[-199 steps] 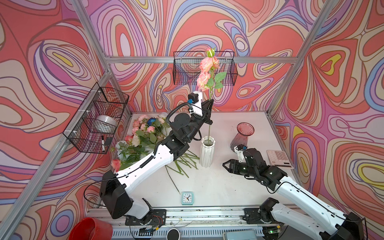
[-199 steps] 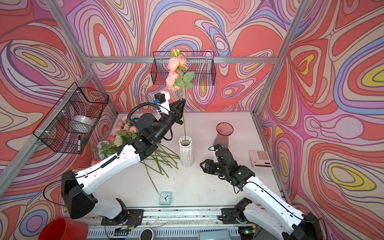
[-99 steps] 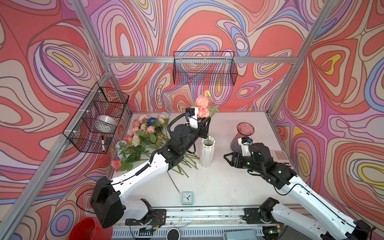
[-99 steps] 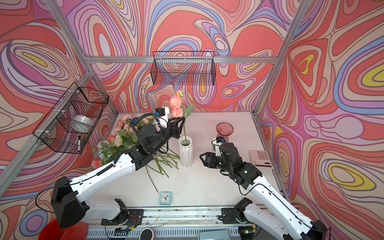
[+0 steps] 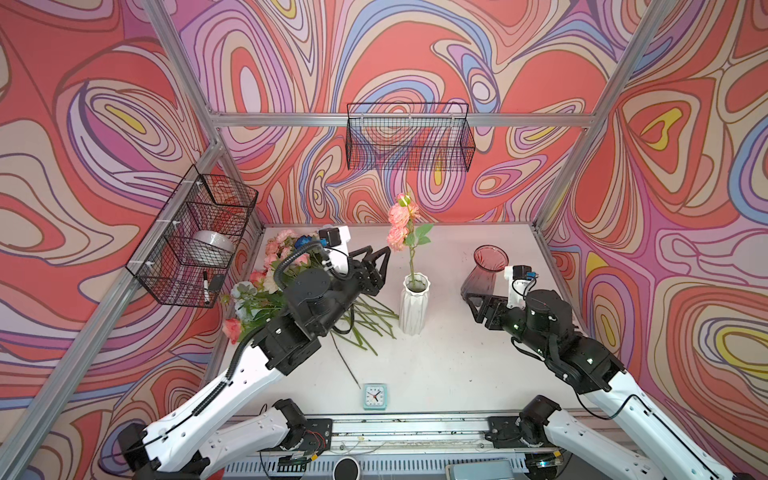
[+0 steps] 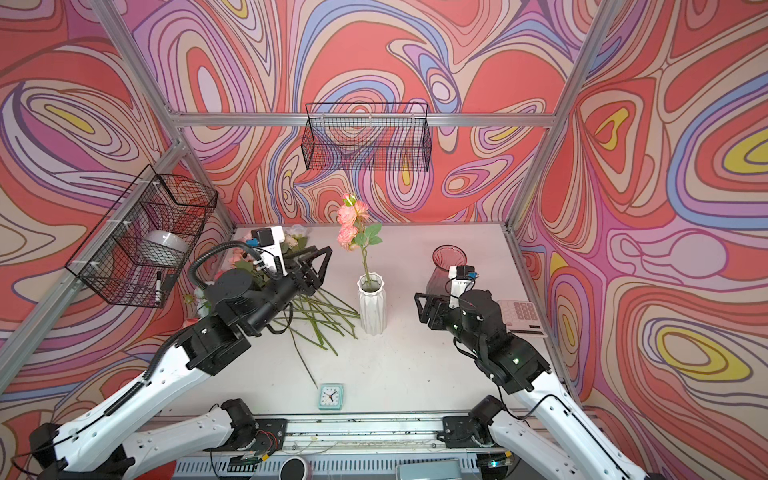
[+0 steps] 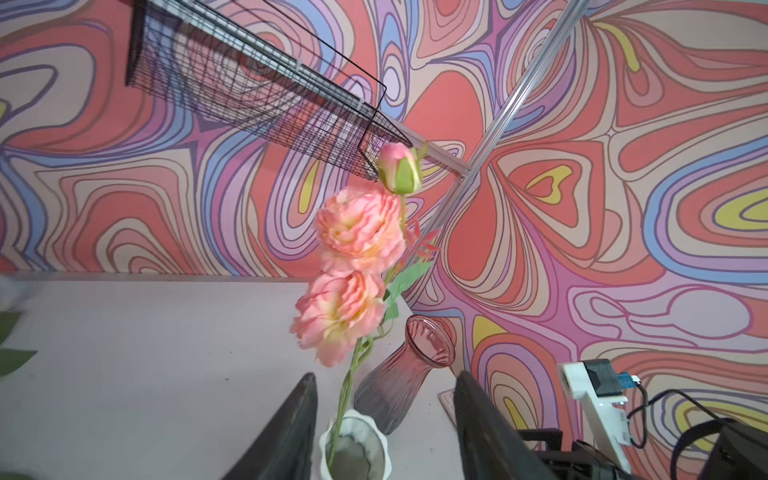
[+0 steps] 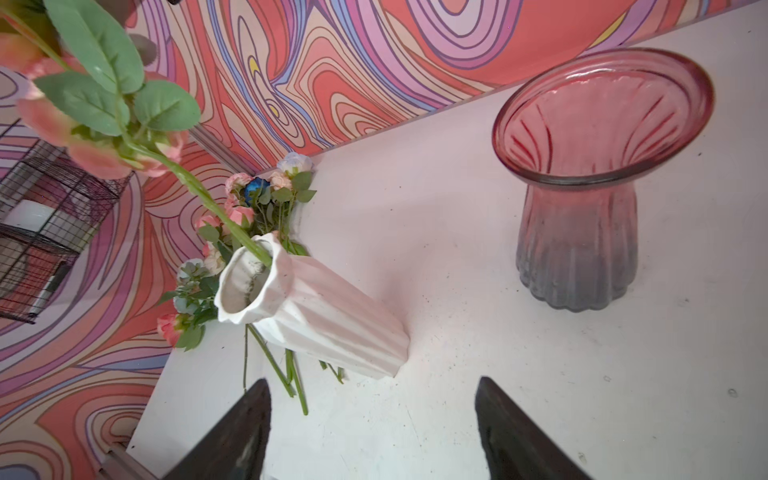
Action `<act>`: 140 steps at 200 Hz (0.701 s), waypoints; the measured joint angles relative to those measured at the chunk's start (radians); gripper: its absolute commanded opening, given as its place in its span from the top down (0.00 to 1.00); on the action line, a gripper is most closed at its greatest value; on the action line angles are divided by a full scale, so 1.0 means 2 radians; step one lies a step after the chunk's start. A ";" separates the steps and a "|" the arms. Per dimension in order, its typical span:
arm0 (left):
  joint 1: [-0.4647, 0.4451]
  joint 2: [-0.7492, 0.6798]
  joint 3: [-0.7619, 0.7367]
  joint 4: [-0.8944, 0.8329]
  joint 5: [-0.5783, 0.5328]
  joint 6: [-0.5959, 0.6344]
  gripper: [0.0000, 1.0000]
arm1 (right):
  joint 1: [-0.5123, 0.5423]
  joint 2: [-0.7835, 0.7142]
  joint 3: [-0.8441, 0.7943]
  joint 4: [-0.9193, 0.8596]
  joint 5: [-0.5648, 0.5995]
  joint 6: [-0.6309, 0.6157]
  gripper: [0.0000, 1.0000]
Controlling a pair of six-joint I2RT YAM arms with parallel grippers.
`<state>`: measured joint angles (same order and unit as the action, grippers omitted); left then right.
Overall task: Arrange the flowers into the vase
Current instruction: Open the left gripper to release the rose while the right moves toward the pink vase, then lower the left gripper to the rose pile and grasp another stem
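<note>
L pincer [image 5: 385, 257] open beside pink flowers [image 5: 397, 215] in white vase [image 5: 414, 309].

The white vase [image 8: 332, 320] looks like matt ceramic, pleated, with grey smudges inside its mouth. The pink vase [image 8: 577, 232] is ribbed glass, glossy and see-through, greying toward the base. The flower [image 7: 357, 232] has soft cloth-like petals on a smooth plastic-looking stem. The tabletop [image 8: 498, 353] is matt white, speckled with dirt. The wire basket [image 5: 409, 137] is thin black metal; the frame [image 5: 282, 119] is dull, brushed aluminium.
</note>
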<state>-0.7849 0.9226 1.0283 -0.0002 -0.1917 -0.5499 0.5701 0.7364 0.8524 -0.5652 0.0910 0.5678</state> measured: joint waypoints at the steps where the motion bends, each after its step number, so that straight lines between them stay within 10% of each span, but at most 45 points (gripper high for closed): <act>1: 0.000 0.000 0.000 0.000 0.000 0.000 0.35 | 0.000 0.000 0.000 0.000 0.000 0.000 0.20; 40: 0.023 -0.055 -0.047 -0.152 -0.034 -0.056 0.35 | 0.000 0.037 -0.011 -0.013 0.002 -0.008 0.22; 86: 0.201 -0.042 -0.169 -0.233 0.077 -0.120 0.49 | 0.000 0.039 -0.029 -0.013 -0.015 -0.008 0.24; 140: 0.248 0.044 -0.237 -0.230 0.122 -0.137 0.61 | 0.000 0.032 -0.033 -0.016 -0.020 -0.005 0.25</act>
<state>-0.2886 1.0115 0.5552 -0.4595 0.0528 -0.8242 0.5701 0.8001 0.7856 -0.5964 0.0517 0.5579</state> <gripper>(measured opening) 0.411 0.753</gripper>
